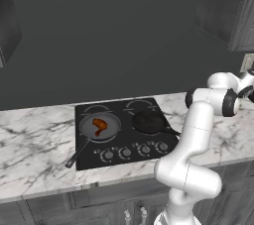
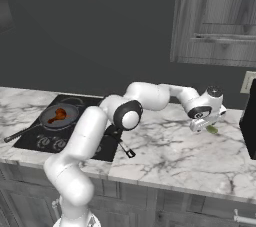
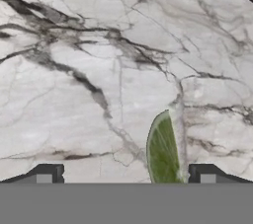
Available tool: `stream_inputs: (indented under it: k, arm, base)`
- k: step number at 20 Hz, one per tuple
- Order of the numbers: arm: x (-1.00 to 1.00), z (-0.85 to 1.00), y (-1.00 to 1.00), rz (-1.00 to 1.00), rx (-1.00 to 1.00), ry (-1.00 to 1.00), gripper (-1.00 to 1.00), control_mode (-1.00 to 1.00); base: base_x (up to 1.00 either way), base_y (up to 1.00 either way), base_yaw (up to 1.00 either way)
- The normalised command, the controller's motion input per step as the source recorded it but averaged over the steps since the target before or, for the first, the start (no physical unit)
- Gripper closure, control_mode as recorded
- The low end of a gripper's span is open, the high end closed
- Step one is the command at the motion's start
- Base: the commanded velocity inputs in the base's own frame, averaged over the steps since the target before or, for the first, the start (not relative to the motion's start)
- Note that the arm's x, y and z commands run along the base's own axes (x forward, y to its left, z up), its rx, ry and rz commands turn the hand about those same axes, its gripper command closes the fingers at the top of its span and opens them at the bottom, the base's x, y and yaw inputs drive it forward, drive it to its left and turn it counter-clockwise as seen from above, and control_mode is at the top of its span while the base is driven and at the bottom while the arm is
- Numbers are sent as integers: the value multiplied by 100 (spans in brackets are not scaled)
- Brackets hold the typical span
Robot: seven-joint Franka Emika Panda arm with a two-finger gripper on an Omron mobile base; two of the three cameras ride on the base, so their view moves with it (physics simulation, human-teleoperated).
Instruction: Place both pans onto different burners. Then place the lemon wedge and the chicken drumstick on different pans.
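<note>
Marble counter spread under the jaws. 2 pans on the cooktop far to the left: grey pan carrying the drumstick, black pan bare. Gripper spread wide, grasping nothing. Lemon wedge lying between the fingertips, nearer the right-hand one. Likely light, soft, slippery; best pinched across the flat faces, gently.

Two pans: grey pan, black pan; one drumstick; one lemon wedge.
</note>
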Motion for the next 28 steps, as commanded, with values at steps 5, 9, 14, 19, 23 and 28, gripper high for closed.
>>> stream_inputs:
  k: [5, 9, 14, 19, 23, 28]
  arm:
    - [3, -1, 0, 0, 0, 5, -100, -100]
    - [6, -1, 0, 1, 0, 5, -100, -100]
    - [7, 0, -3, 1, 0, 5, -100, -100]
    - [11, 0, -10, 3, 0, 4, -100, -100]
    - [7, 0, -14, 4, 0, 5, -100, -100]
    - [9, 0, -11, 3, 0, 4, -100, -100]
  base:
    - [0, 0, 0]
    - [0, 0, 0]
    - [0, 0, 0]
    - [0, 0, 0]
    - [0, 0, 0]
    - [0, 0, 0]
